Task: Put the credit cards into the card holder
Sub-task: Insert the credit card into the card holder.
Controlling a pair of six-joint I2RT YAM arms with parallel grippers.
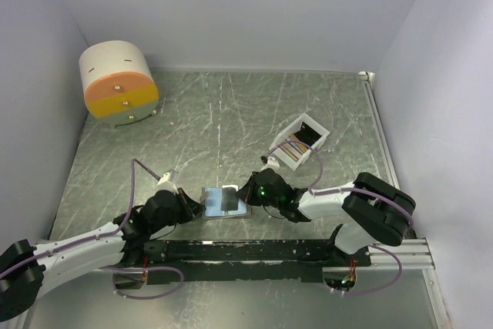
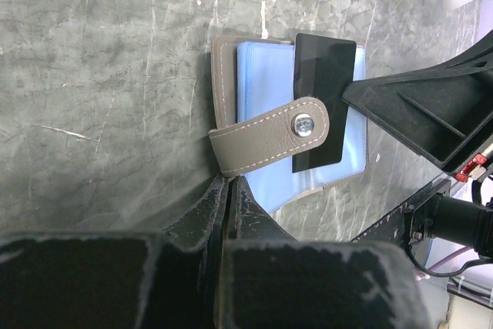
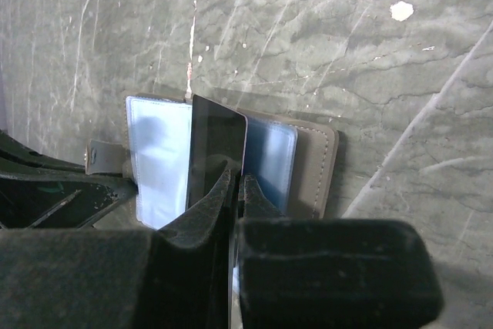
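Left gripper [image 2: 229, 184]: lower middle of the left wrist view, closest to the lens; its jaws are clenched on the near edge of the card holder [image 2: 262, 75], right by the root of the snap tab [image 2: 269, 138].
Right gripper [image 3: 233, 179]: bottom centre of the right wrist view; its jaws are pinched tight on the near edge of a dark credit card [image 3: 217, 144].
Dark credit card: it lies across the middle of the open holder, over the light blue inside. In the left wrist view the snap tab overlaps one of its edges. Whether any edge sits inside a pocket cannot be told.
Card holder: it lies open and flat on the table [image 1: 231, 113], at lower centre of the top view, between the two grippers and touched by both. It has a taupe-grey cover with pale stitching and glossy light blue pockets inside.
White slotted tray [image 1: 317, 125]: right of centre in the top view, set at an angle, well apart from the holder. It holds several cards [image 1: 291, 146] with pale and reddish edges showing side by side, and a dark one toward its far end.
Round drum [image 1: 117, 82]: upper left of the top view, by the left wall. It is cream with orange and yellow bands, and its contents are hidden.
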